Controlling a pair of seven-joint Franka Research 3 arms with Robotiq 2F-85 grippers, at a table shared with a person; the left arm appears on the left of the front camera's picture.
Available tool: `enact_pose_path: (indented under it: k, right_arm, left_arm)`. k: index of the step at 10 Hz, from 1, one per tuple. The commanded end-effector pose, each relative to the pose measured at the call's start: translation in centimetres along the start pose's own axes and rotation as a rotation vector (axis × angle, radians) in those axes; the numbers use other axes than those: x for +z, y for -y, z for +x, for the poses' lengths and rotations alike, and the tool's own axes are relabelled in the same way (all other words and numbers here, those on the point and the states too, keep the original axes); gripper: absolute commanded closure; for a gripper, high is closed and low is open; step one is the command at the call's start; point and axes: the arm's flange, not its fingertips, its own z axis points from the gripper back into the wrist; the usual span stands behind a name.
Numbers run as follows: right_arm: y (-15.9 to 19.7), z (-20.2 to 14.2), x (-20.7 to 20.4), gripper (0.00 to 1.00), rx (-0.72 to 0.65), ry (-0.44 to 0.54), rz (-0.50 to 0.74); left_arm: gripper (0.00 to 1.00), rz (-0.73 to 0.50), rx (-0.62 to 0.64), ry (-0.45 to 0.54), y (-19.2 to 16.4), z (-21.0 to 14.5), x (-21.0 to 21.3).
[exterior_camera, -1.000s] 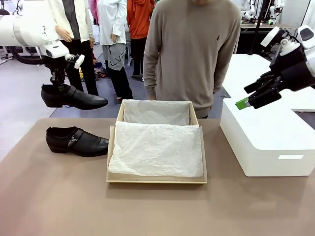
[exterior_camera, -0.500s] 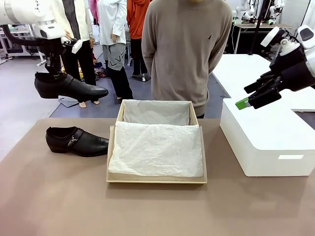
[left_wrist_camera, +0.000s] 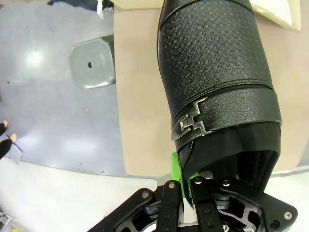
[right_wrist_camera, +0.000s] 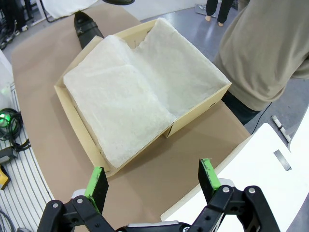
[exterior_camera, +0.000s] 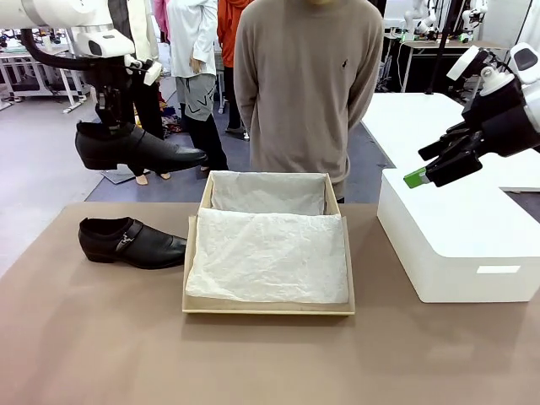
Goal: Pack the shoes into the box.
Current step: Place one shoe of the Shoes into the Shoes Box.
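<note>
Front view: raised shoe [exterior_camera: 139,150] is pinched by the left claw [exterior_camera: 111,125], above-left of the box [exterior_camera: 268,310]; second shoe [exterior_camera: 133,243] is seen left of it on the desk [exterior_camera: 126,337]; right claw [exterior_camera: 422,165] is spread.

Bright even light, soft shadows, glare on floor [left_wrist_camera: 35,59]

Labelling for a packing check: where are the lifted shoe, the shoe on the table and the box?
lifted shoe [exterior_camera: 148,153], front view, upper's side.
shoe on the table [exterior_camera: 126,240], front view, buckle strap.
box [exterior_camera: 268,309], front view, near rim.
</note>
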Motion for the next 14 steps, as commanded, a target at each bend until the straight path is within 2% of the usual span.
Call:
enact_pose_path:
  k: [1,2,8,9,14]
  right_arm:
    - [0.0,0.0,0.0,0.00,-0.001,0.012,0.008]
    - [0.0,0.0,0.0,0.00,-0.001,0.012,0.008]
    - [0.0,0.0,0.0,0.00,-0.001,0.012,0.008]
    - [0.0,0.0,0.0,0.00,-0.001,0.012,0.008]
    - [0.0,0.0,0.0,0.00,-0.001,0.012,0.008]
  left_arm:
    - [1.00,-0.020,0.069,0.015,1.2,-0.6,0.1]
    - [1.00,0.000,0.000,0.000,0.0,0.0,0.0]
    - [1.00,-0.013,0.014,-0.004,0.0,0.2,-0.5]
    - [1.00,0.005,-0.005,-0.003,0.5,1.8,0.2]
    - [1.00,-0.054,-0.044,-0.011,1.5,11.6,2.5]
